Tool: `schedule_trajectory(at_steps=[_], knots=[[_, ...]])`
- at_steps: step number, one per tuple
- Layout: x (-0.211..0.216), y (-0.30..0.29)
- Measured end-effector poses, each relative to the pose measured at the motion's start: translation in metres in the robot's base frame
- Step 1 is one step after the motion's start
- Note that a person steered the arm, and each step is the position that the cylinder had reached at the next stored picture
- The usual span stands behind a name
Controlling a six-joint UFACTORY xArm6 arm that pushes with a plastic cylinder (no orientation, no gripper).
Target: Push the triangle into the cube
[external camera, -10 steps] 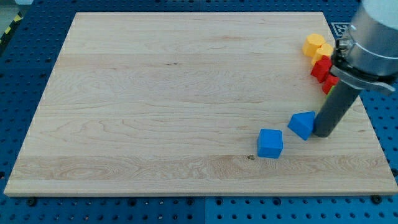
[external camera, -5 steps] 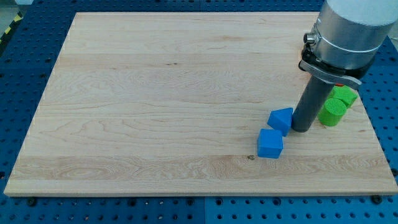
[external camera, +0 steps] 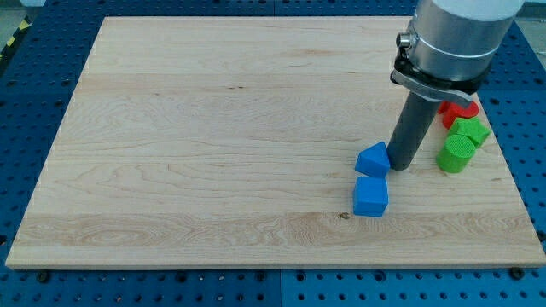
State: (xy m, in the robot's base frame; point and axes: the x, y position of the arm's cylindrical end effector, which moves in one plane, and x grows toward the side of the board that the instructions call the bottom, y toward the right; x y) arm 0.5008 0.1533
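Now: two blue blocks, triangle [external camera: 373,159] touching cube [external camera: 370,197]; tip [external camera: 399,167] beside triangle.

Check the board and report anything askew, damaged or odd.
Nothing stands out. The blue triangle sits right above the blue cube, touching or nearly so, with my tip at its right side. Two green blocks and a red block sit intact near the view's right edge.

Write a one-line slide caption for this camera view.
Rod tip presses blue triangle against blue cube on wooden board.
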Motion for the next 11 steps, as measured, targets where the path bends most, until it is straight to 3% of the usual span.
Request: schedule_trajectory(at_steps=[2, 5, 9, 10, 11], knots=[[-0.036, -0.014], [-0.017, -0.019], [0.001, 0.02], [0.04, 0.028], [0.038, 0.016]])
